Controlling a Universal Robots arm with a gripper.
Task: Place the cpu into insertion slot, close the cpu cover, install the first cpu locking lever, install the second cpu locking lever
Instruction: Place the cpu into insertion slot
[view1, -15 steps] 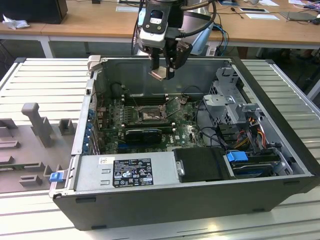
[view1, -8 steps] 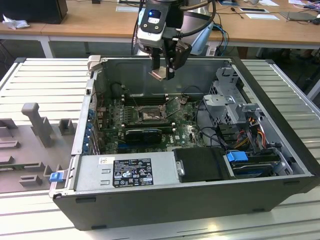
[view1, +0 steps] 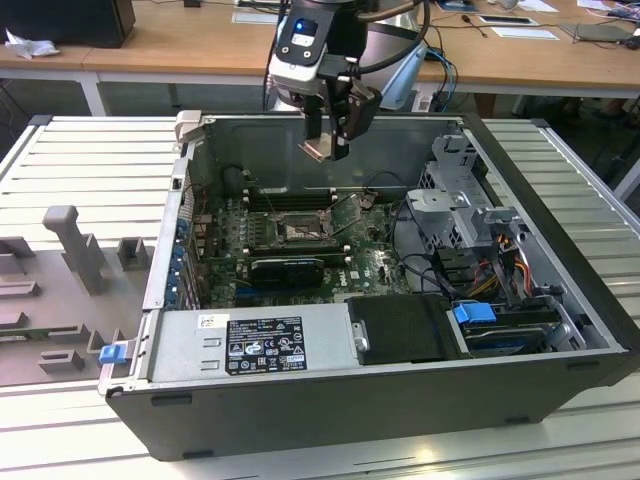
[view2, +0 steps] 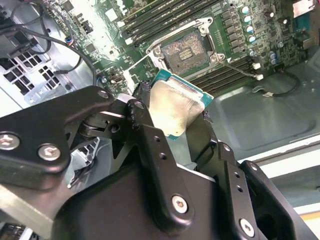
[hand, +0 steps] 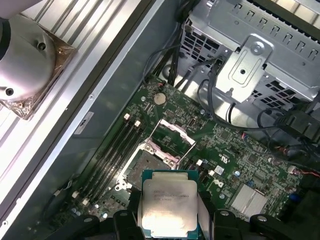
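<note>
CPU (view2: 175, 107) sits clamped by its edges between the two black fingers (view2: 150, 135) of the gripper (view1: 330, 145), its silvery top toward the wrist cameras and its green rim showing around the metal. In the exterior view the CPU (view1: 322, 150) hangs in the air over the open case (view1: 400, 400), level with the case's upper edge and well apart from the board below.

The slot (view1: 298, 232) lies on the green board at about 6 o'clock from the gripper in the exterior view, with the long black memory slots (view1: 290, 197) just beside it at its 12 o'clock. In both wrist views the slot (hand: 145, 165) shows its dark contact field uncovered inside the metal surround. The cover (hand: 177, 131) is raised off the slot, tilted up along one of its sides, with the board visible through its window.

Inside the case, a grey drive cage (view1: 450, 200) stands at 3 o'clock from the slot, and a power supply (view1: 250, 340) with a black label lies at 6 o'clock. The case rests on a ribbed metal table (view1: 90, 170).
</note>
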